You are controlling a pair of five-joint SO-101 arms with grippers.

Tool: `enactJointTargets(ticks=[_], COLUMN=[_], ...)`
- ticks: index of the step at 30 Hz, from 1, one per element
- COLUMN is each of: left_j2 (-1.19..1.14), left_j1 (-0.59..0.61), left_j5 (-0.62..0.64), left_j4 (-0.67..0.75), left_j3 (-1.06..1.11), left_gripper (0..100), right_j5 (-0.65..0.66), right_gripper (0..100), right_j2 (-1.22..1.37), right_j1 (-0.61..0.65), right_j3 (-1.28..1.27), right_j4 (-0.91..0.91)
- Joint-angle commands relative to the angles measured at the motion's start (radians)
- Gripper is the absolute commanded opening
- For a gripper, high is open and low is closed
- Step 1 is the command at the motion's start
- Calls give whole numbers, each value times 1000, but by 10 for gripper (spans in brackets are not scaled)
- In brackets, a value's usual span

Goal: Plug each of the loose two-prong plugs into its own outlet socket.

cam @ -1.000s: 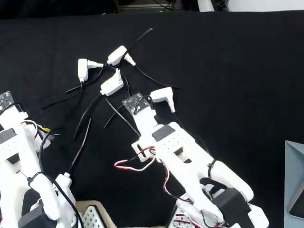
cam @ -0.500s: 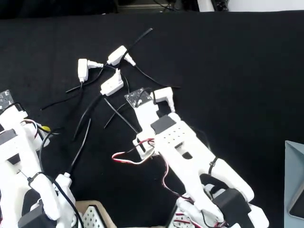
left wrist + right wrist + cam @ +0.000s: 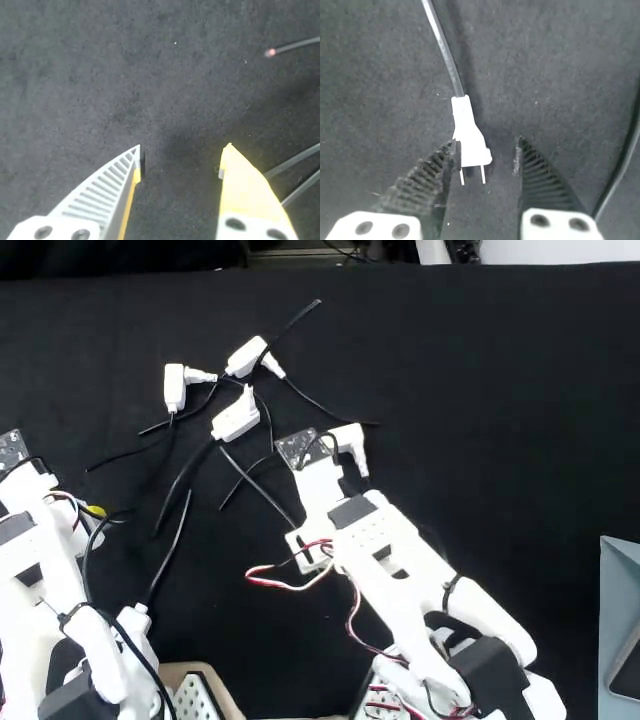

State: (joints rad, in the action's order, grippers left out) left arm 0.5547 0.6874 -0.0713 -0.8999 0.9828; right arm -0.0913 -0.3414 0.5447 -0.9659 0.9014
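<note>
A white two-prong plug on a black cord lies on the black cloth, its prongs toward my right wrist camera. My right gripper is open and straddles it, one finger close against the plug's side. From above, the same plug is hidden beneath the right gripper near the table's middle. Three more white cord pieces lie in a cluster to its far left. My left gripper is open over bare cloth, and sits at the left edge in the high view.
Black cords trail from the cluster toward the front left. A thin cord end lies ahead of the left gripper. A perforated box sits at the front edge and a grey-blue object at the right edge.
The right arm barely moved, but its fingers opened wider around the plug near the middle. The left arm stayed where it was.
</note>
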Motion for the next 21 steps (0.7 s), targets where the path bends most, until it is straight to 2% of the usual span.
enactJointTargets(ticks=[1, 8, 13, 21], left_j2=[18, 17, 17, 17], left_j1=[8, 7, 7, 5], left_j5=[3, 3, 2, 2], left_j4=[15, 15, 15, 15], left_j3=[-10, -10, -10, -10], left_gripper=[256, 256, 256, 256], right_j5=[-12, -38, -58, -51], right_gripper=[169, 169, 165, 15], right_j2=[-19, 76, 139, 162], right_j1=[-9, 78, 80, 80], right_j3=[2, 12, 39, 58], right_j4=[-29, -29, -25, -46])
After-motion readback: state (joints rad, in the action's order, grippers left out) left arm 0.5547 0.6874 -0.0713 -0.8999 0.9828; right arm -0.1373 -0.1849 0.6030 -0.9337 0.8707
